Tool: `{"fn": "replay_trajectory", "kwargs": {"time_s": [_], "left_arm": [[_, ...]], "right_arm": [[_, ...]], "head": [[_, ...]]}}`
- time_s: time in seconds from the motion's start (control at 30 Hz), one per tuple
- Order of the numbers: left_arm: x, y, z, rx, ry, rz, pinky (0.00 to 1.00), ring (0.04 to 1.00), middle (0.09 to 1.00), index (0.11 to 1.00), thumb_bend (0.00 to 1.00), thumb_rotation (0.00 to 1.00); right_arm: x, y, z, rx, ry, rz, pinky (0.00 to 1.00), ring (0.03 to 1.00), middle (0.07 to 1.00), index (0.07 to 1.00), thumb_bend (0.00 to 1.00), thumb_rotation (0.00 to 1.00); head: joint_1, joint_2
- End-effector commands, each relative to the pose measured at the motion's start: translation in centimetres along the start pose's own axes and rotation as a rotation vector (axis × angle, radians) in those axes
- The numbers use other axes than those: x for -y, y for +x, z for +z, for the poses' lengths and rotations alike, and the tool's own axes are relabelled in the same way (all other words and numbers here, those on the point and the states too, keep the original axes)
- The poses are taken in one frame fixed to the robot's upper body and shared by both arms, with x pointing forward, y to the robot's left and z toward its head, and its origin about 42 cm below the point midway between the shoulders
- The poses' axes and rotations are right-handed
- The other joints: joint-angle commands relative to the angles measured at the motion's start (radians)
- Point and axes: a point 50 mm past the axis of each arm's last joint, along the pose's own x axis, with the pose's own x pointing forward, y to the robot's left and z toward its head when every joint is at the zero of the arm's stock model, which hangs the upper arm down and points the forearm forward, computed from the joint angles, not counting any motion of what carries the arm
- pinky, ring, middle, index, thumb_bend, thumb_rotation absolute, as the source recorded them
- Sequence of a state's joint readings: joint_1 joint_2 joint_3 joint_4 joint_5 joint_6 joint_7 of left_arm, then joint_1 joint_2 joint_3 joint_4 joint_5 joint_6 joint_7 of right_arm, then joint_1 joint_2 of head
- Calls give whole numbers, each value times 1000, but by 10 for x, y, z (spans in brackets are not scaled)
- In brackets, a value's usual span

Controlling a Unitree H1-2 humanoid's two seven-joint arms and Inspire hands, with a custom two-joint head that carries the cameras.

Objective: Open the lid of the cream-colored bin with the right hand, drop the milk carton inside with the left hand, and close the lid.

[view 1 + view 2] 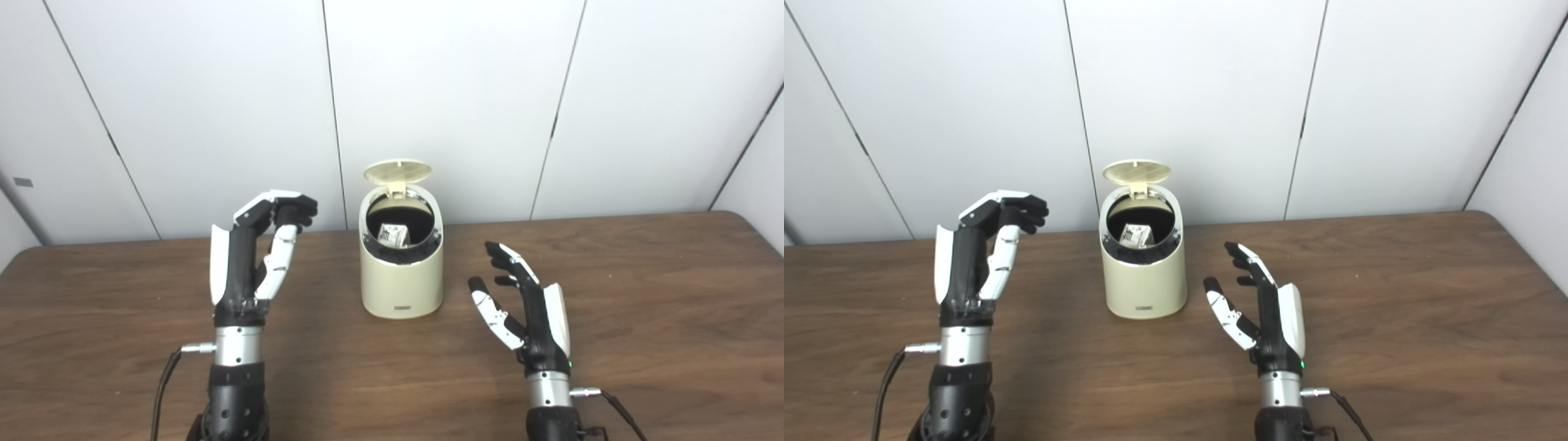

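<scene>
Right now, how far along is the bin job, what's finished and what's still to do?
Two steps look done: the lid of the cream-colored bin stands open, and the milk carton lies inside. Nothing is in hand: the left hand is raised beside the bin with curled fingers, empty, and the right hand is open, apart from the bin. Left: closing the lid.
</scene>
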State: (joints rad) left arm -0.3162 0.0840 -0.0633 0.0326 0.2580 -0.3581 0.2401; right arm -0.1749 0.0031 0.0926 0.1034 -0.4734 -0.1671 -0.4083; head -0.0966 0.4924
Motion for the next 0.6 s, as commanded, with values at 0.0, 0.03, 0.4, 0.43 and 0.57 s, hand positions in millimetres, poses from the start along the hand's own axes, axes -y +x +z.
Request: {"fn": "replay_trajectory", "kwargs": {"time_s": [0.0,0.03,0.4,0.43,0.57], "left_arm": [[-5,8,7,32,-39,-35,570,652,682,700,319,843],[-6,4,3,12,-58,-62,596,683,712,728,319,856],[-12,-30,-18,-122,-152,-95,728,800,840,862,545,913],[-11,-32,-19,-134,-157,-88,734,803,846,875,547,901],[-9,-38,-24,-163,-170,-78,764,825,866,903,523,889]], "right_arm": [[3,-6,-5,4,20,-9,689,795,809,802,256,760],[5,-5,-3,7,28,-7,697,801,814,807,268,783],[24,0,24,113,35,-32,741,823,841,836,328,894],[26,0,26,132,32,-36,751,830,843,838,319,885],[35,11,40,226,-4,-48,786,854,851,842,301,860]], "head": [[-1,0],[-1,0],[-12,12],[-12,12],[-13,16]]}}
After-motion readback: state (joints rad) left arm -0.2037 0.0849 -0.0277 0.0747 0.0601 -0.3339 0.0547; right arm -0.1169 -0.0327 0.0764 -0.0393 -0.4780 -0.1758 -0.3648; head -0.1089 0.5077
